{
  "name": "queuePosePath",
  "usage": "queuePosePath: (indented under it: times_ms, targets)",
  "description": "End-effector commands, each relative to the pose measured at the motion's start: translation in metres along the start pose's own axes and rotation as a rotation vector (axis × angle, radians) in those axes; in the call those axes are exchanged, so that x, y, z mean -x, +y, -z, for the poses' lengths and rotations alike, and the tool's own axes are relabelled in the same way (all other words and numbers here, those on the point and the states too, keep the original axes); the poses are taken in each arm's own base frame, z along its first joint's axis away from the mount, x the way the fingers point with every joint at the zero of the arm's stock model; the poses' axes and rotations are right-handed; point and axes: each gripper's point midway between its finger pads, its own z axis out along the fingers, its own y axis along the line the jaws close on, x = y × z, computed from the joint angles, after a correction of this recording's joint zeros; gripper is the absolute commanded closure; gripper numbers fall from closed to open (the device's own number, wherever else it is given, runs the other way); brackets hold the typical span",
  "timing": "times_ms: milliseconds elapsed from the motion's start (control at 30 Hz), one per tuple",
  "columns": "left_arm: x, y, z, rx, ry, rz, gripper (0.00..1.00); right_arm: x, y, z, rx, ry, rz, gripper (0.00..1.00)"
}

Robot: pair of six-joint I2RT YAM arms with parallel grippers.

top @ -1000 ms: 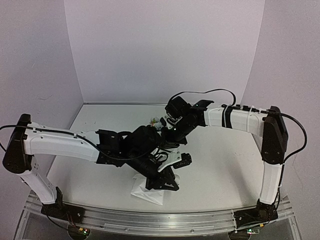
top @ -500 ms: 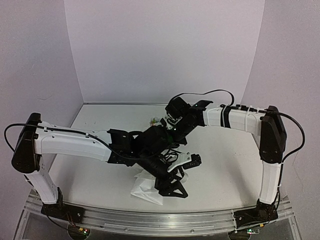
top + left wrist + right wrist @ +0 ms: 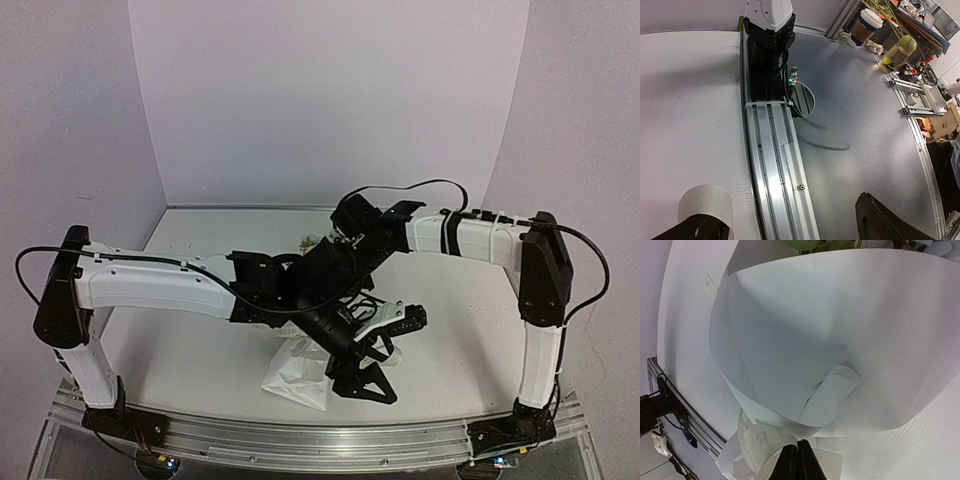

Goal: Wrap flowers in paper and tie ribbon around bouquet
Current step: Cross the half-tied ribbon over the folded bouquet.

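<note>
Near the tabletop's front edge, the left gripper [image 3: 406,357] hangs wide apart, the pale ribbon roll hooked on one finger, just beside the bouquet [image 3: 296,372], apparently freed to take a new hold. Farther in, the right gripper [image 3: 797,447] presses its fingers together over the paper [image 3: 840,330], likely steadying the cone. The flowers [image 3: 310,241] point toward the far edge.

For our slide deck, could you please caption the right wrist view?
Shut right gripper at the white paper cone's narrow end, green leaves above.

From above, my left arm [image 3: 160,285] and right arm [image 3: 470,235] cover most of the bouquet [image 3: 290,378]; only its lower paper and a few flowers show. My right wrist view's top edge crops the flowers [image 3: 940,247].
</note>
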Motion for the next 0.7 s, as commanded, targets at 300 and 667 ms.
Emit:
queuePosePath:
  times_ms: [300, 667]
  targets:
    - [0.027, -0.019, -0.019, -0.111, -0.002, -0.054, 0.09, 0.009, 0.002, 0.000, 0.013, -0.009, -0.007, 1.00]
    - [0.020, 0.034, 0.017, 0.131, -0.126, 0.115, 0.04, 0.009, 0.005, 0.006, 0.024, -0.014, -0.005, 1.00]
